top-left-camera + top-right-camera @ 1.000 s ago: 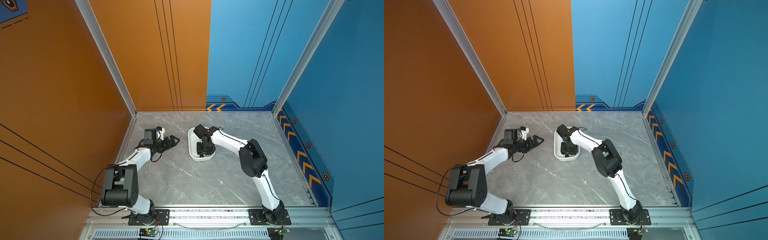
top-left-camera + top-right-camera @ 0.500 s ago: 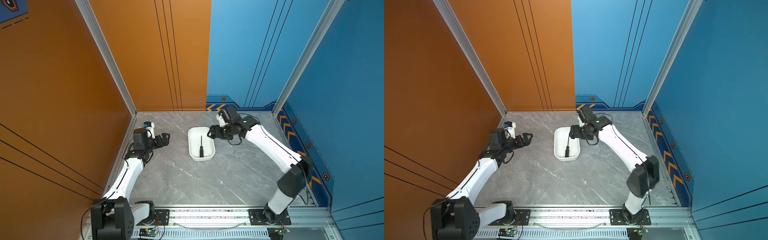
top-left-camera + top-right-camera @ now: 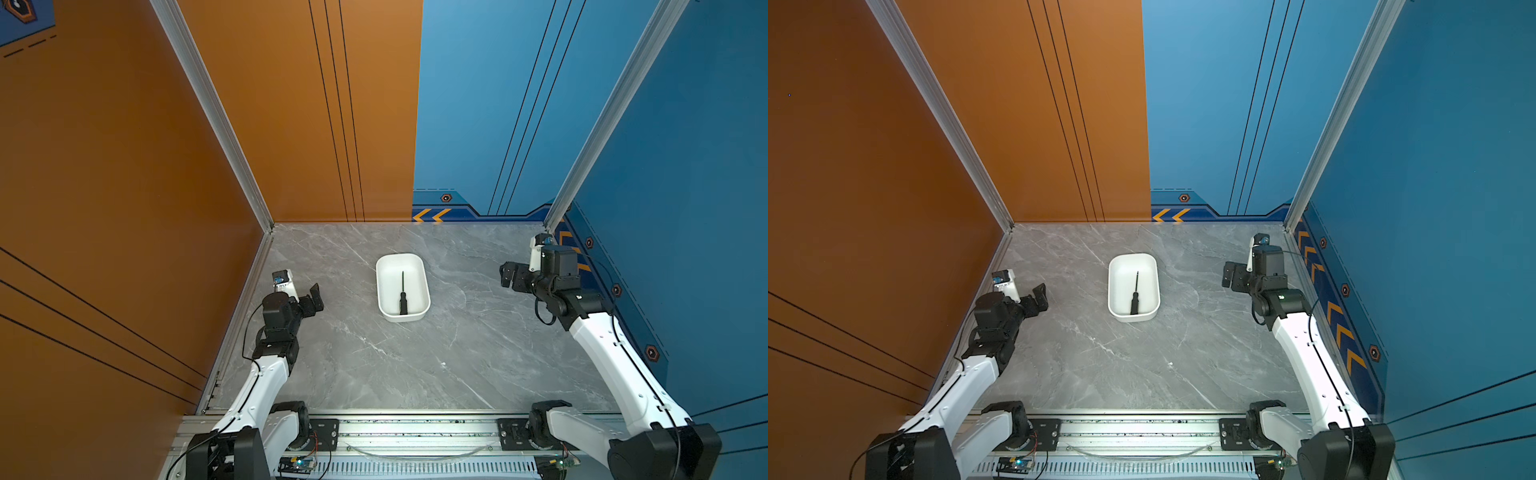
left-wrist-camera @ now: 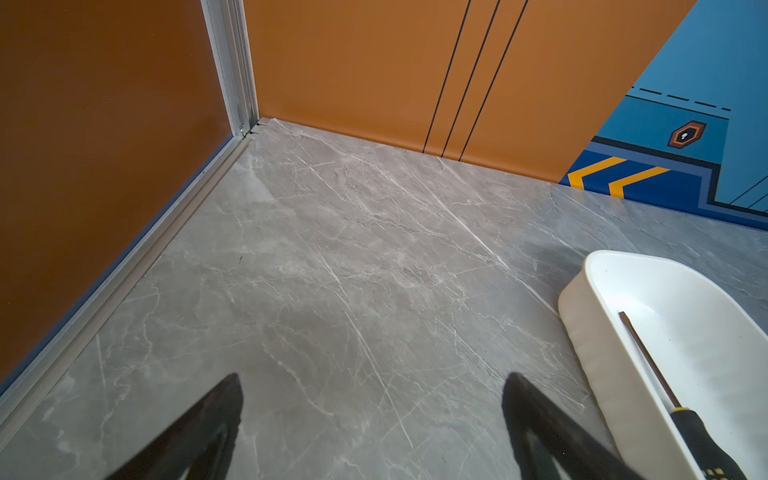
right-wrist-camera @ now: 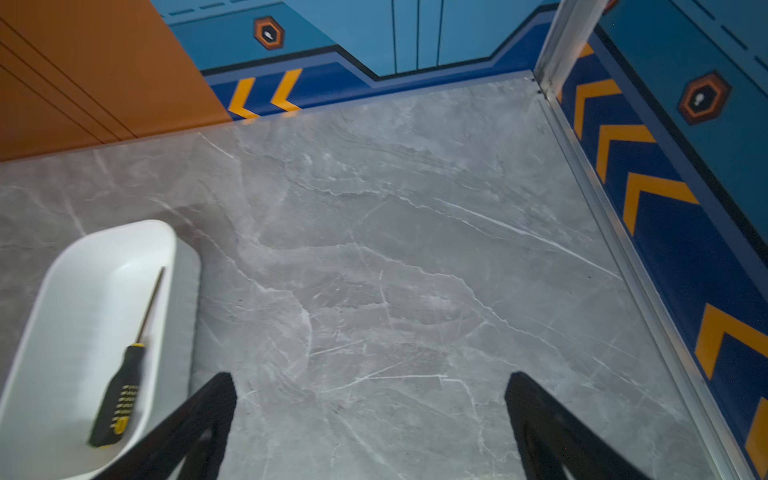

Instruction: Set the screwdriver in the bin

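- Top views are both showing the screwdriver (image 3: 402,296) lying flat inside the bin (image 3: 405,317), with its handle near the wall closest to the robot and its shaft pointing toward the far wall.
- The bin is standing near the middle of the table (image 3: 374,365), well apart from both arms.
- The left gripper (image 3: 316,297) is hanging near the orange wall with its fingers apart and holding nothing.
- The right gripper (image 3: 508,276) is hanging near the blue wall, also spread wide and empty.
- In my judgement, the task is looking finished.
- The risk I am seeing is an arm swinging low across the middle and striking the bin. It looks light and shallow, so such a push could be sliding or tipping it, and the screwdriver could be rolling out.
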`<state>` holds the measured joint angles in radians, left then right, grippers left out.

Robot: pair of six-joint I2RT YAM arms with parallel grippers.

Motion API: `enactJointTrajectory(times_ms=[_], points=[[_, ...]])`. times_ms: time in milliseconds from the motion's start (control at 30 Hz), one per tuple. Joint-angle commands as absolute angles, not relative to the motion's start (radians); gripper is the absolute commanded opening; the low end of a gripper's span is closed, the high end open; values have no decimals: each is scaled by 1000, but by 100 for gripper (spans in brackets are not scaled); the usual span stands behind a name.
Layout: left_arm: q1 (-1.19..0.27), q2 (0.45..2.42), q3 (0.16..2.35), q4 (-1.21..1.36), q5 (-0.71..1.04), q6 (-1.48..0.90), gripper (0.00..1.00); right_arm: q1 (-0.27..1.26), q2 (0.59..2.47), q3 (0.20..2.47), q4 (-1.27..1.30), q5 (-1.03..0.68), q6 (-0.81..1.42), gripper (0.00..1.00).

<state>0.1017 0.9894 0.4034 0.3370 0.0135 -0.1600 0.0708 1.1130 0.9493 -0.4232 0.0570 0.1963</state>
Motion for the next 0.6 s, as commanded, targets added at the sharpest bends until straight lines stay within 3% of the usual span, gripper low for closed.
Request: enactJointTrajectory(times_ms=[0,267,567], points=[[112,1030,387,445,-28,-101,98,14,1100,772,-117,130,140,100],[127,1135,339,611,24,-59,98,-48,1215,392,563,61,154,100],[138,1239,311,739,79,-60,98,-5,1380,322,864,85,92,100]])
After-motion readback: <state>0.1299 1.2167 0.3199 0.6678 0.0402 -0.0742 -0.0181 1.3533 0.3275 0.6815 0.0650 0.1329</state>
